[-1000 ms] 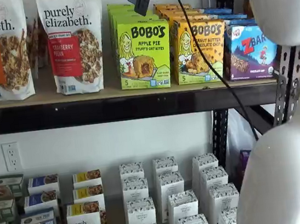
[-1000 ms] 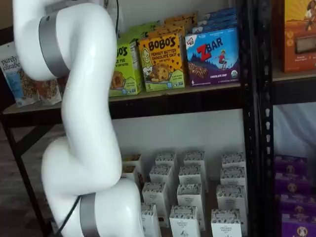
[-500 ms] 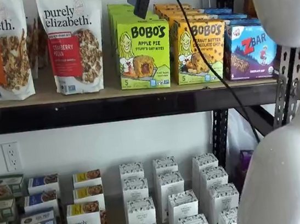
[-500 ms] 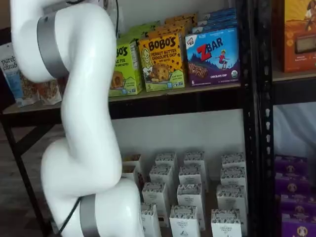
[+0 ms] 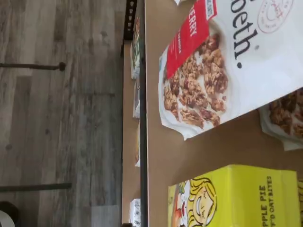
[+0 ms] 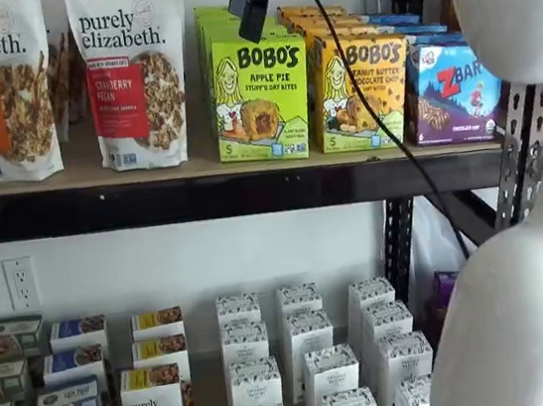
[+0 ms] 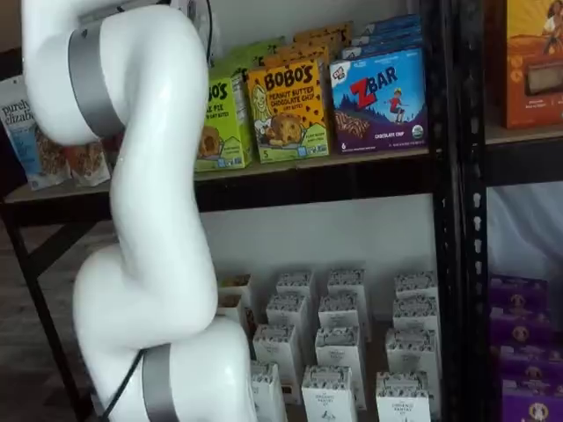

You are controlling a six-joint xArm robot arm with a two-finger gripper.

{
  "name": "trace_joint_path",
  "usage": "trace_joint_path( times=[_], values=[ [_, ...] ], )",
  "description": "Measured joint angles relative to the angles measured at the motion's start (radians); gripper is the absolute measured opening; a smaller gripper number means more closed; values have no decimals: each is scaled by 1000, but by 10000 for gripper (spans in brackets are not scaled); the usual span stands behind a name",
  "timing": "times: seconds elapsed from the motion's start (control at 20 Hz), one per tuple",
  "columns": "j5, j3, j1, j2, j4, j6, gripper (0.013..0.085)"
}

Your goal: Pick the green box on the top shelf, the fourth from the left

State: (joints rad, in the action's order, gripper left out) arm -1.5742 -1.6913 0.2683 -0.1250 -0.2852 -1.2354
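The green box (image 6: pixel 261 99) stands upright at the front of the top shelf (image 6: pixel 200 194), lime-green with "BOBO'S Apple Pie" on its face. It also shows in a shelf view (image 7: pixel 222 119), half hidden behind the white arm. The wrist view shows part of the green box (image 5: pixel 236 196) on the tan shelf board (image 5: pixel 189 151). My gripper (image 6: pixel 252 15) hangs from the top edge of a shelf view, just above and in front of the middle of the box's top edge. It is open and holds nothing. A black cable runs down beside it.
Two Purely Elizabeth granola bags (image 6: pixel 132 71) stand left of the green box. A yellow-orange Bobo's box (image 6: pixel 360 91) and a blue ZBar box (image 6: pixel 452 89) stand to its right. The white arm (image 7: pixel 149 220) fills the foreground. Small cartons (image 6: pixel 302 359) fill the lower shelf.
The gripper's fingers have shifted slightly lower in front of the green box. The boxes and bags have not moved.
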Motion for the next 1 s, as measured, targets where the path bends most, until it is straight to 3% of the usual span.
trace_joint_path(
  times=[1.0],
  values=[
    [3,-43,-23,73,48,-38,850]
  ],
)
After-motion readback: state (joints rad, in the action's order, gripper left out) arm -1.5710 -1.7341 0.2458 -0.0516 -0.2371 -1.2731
